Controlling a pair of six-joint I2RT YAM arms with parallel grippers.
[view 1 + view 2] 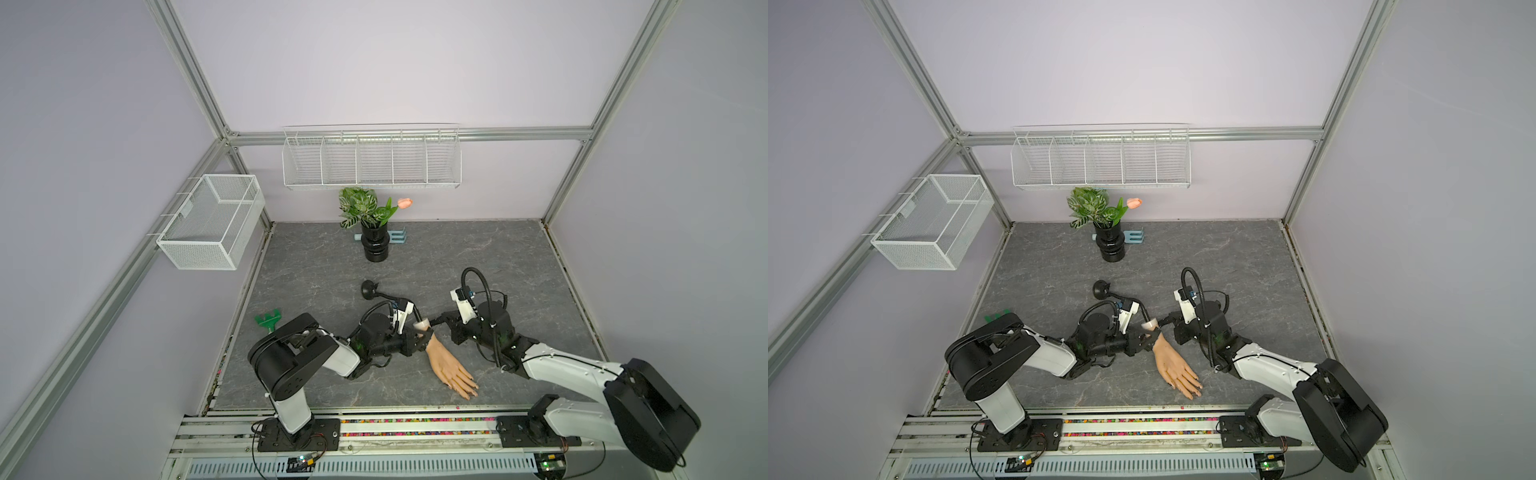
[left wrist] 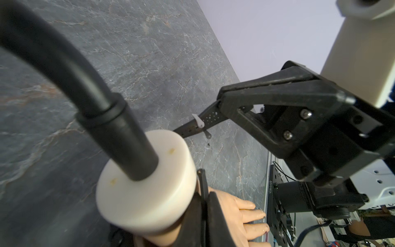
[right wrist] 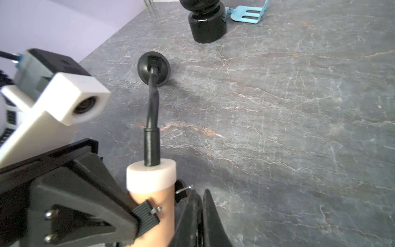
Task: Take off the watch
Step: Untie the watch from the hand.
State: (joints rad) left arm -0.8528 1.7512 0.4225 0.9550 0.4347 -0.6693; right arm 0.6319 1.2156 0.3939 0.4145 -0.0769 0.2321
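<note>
The flesh-coloured mannequin hand (image 1: 451,365) lies palm down, its wrist capped by a white disc (image 3: 150,177) on a black bendy stalk (image 3: 152,111) with a suction-cup base (image 1: 368,289). The black watch (image 1: 428,332) sits at the wrist. In the left wrist view the dotted, closed fingertips of my right gripper (image 2: 221,103) reach toward the disc, with no strap seen in them. My left gripper (image 2: 205,198) is shut on a thin black part of the strap beside the disc. Both grippers (image 1: 422,338) (image 1: 434,322) meet at the wrist. The watch face is hidden.
A black vase with a plant and tulip (image 1: 376,245) stands at the back, a light blue piece (image 1: 399,237) behind it. A green toy rake (image 1: 268,321) lies at the left edge. A wire basket (image 1: 212,220) and wire shelf (image 1: 372,160) hang on the walls.
</note>
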